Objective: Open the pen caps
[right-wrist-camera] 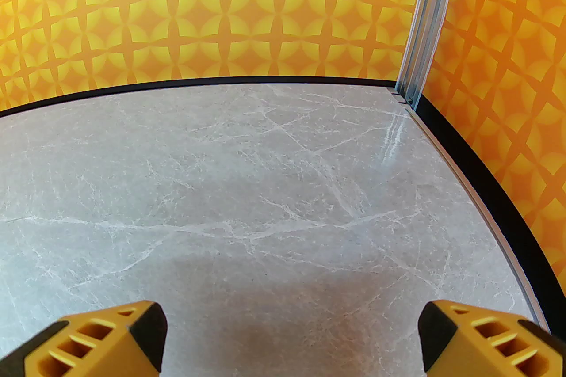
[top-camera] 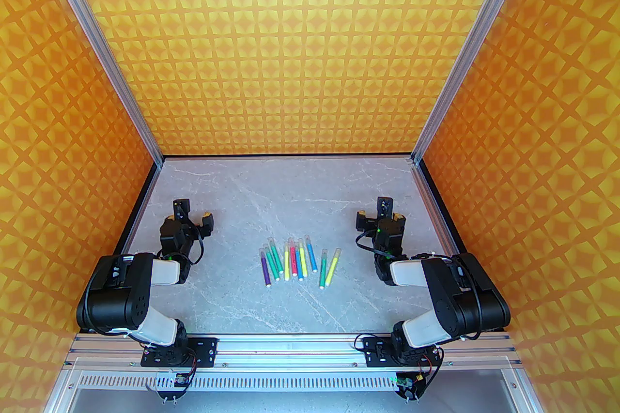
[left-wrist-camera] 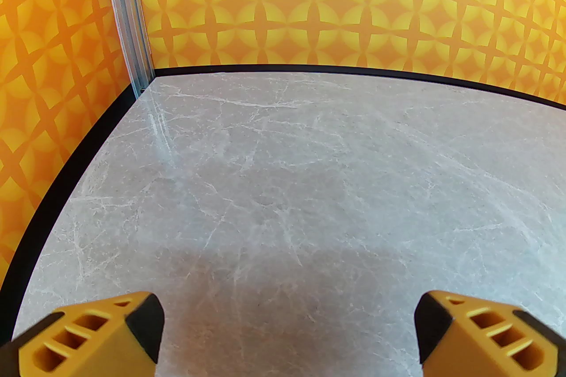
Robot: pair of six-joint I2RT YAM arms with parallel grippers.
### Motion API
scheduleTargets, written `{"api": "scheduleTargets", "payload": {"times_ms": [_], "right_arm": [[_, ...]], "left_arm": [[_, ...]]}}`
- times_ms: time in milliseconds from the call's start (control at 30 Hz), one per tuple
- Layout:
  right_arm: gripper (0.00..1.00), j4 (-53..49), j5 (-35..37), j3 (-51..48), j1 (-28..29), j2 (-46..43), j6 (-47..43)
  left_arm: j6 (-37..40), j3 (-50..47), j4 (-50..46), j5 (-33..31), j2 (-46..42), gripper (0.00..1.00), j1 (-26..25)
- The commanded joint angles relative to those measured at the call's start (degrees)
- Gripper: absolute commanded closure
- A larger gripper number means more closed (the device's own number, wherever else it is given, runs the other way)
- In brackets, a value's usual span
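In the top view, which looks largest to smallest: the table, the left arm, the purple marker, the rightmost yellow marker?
1. table
2. left arm, though nearer the camera
3. purple marker and rightmost yellow marker: alike, not ranked

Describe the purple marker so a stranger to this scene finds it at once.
Look at the grey marble table: a row of markers lies side by side near its middle. The purple marker is at the left end of that row. It is the only purple one, and its nearest neighbours are green markers.
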Motion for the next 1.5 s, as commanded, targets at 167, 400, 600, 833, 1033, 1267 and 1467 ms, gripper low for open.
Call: {"api": "scheduleTargets", "payload": {"times_ms": [167,400,600,833,1033,1267,1467], "right_arm": [[0.02,0.0,-0.8,0.9,-0.2,-0.6,0.4],[0.01,-0.1,-0.9,1.0,-0.2,-0.5,0.3],[0.01,0.0,-0.9,0.9,-0.2,-0.5,0.3],[0.02,0.0,-0.9,0.9,-0.2,-0.5,0.3],[0.01,0.0,-0.9,0.9,-0.2,-0.6,0.3],[0.01,0.0,-0.9,1.0,-0.2,-0.6,0.3],[0.01,-0.7,-2.7,1.2,-0.2,-1.1,-0.7]], "left_arm": [[0.6,1.4,-1.5,2.7,-0.5,0.01,0.3],[0.6,1.5,-1.6,2.6,-0.5,0.01,0.3],[0.6,1.5,-1.6,2.6,-0.5,0.01,0.4],[0.6,1.5,-1.6,2.7,-0.5,0.01,0.3],[0.6,1.5,-1.5,2.6,-0.5,0.01,0.3],[0.7,1.6,-1.5,2.7,-0.4,0.01,0.3],[0.7,1.4,-1.5,2.7,-0.5,0.01,0.3]]}}
